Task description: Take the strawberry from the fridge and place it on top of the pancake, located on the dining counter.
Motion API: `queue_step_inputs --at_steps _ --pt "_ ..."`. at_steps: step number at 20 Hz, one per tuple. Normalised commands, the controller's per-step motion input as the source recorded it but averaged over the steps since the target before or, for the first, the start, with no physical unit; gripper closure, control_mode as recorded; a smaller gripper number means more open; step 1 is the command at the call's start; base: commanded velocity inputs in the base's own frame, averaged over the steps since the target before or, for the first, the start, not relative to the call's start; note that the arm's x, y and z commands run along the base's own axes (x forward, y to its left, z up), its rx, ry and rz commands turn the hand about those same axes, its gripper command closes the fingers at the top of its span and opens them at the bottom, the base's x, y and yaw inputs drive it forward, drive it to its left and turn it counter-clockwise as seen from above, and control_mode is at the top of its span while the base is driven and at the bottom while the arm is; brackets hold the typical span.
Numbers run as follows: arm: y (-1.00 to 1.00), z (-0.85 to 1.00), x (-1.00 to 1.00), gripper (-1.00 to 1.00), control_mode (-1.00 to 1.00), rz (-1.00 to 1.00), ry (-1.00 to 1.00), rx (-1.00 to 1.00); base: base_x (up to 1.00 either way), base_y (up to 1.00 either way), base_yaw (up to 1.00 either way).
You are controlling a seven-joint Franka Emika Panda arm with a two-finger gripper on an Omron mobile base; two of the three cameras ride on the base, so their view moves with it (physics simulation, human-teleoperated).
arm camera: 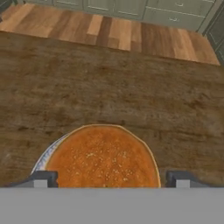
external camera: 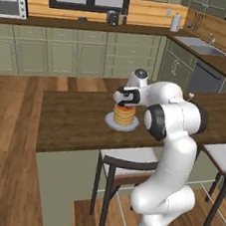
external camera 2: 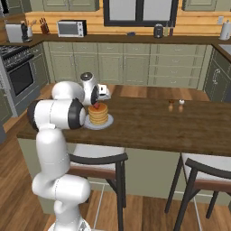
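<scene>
The pancake (external camera: pixel 124 116) is a golden stack on a small grey plate (external camera: pixel 110 121) on the dark wooden dining counter (external camera: pixel 74 120). My gripper (external camera: pixel 125 102) hangs directly over the stack, pointing down. In the hand view its fingertips (arm camera: pixel 43 179) stand wide apart on either side of the pancake (arm camera: pixel 103 155), with nothing between them: the gripper (arm camera: pixel 111 179) is open. From the right base view a small red strawberry (external camera 2: pixel 95 106) rests on top of the pancake (external camera 2: pixel 98 115), just under the gripper (external camera 2: pixel 95 102). The fridge is out of view.
Two small shakers (external camera 2: pixel 176 105) stand on the counter (external camera 2: pixel 158 126) to the right of the plate (external camera 2: pixel 107 122). Dark-framed chairs (external camera 2: pixel 97 162) (external camera 2: pixel 203 173) are tucked under the near edge. Green cabinets and a sink (external camera: pixel 203 46) line the far walls.
</scene>
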Motion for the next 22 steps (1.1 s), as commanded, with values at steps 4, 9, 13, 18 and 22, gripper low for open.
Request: queue_step_inputs --at_steps 4,9,13,18,22 --pt "0.02 0.45 -0.9 -1.0 -1.0 -0.03 -0.04 0.0 0.0 0.0 0.0" --pt "0.0 0.4 -1.0 -1.0 -1.0 -0.02 -0.03 0.01 0.0 0.0 0.0" --pt "-0.08 0.84 -1.0 -1.0 -1.0 -0.08 0.03 0.07 0.0 0.0 0.0" --pt "-0.16 0.97 -1.0 -1.0 -1.0 -0.13 0.13 0.06 0.0 0.0 0.0" --pt "-0.06 0.12 -1.0 -1.0 -1.0 -0.08 0.3 0.0 0.0 0.0 0.0"
